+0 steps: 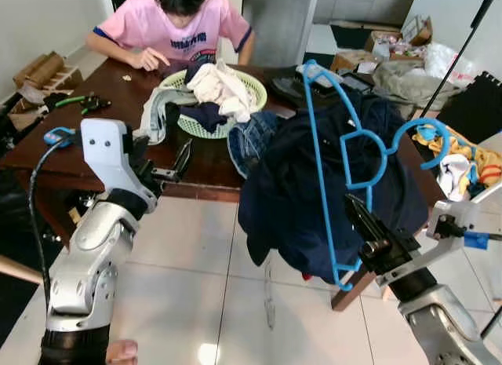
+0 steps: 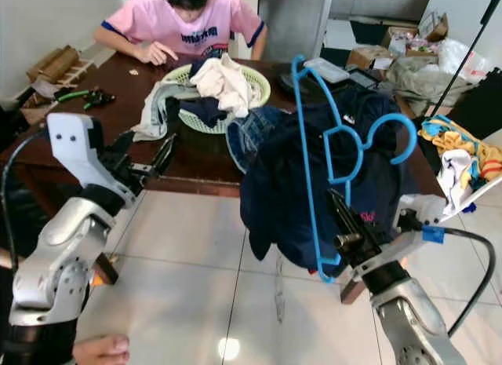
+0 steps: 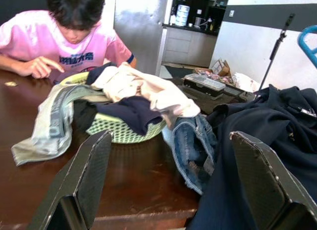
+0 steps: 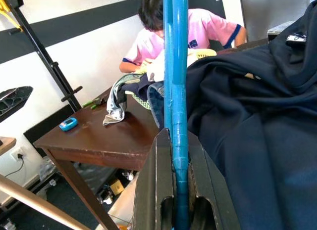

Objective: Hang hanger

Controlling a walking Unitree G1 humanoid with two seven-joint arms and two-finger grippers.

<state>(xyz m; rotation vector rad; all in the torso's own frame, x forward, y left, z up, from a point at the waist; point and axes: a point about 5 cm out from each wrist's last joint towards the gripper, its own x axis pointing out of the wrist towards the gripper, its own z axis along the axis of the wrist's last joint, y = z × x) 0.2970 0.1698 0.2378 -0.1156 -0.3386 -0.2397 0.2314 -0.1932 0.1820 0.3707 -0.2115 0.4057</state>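
A blue plastic hanger [image 1: 318, 169] stands upright before me, its hook [image 1: 427, 133] curling to the right, with a dark navy garment [image 1: 290, 200] draped over the table edge behind it. My right gripper [image 1: 362, 238] is shut on the hanger's lower bar, and the blue bar [image 4: 176, 101] runs up between the fingers [image 4: 153, 190]. My left gripper [image 1: 182, 159] is open at the table's front edge, empty, its fingers [image 3: 86, 175] pointing toward a green laundry basket [image 1: 255, 86].
A dark wooden table [image 1: 55, 141] holds the basket of clothes, jeans [image 1: 251, 137] and a grey-green garment [image 1: 153, 110]. A person in a pink shirt [image 1: 169, 23] sits at its far side. A black stand pole [image 1: 463, 47] and yellow clothes [image 1: 463, 149] are on the right. Tiled floor [image 1: 196, 263] lies below.
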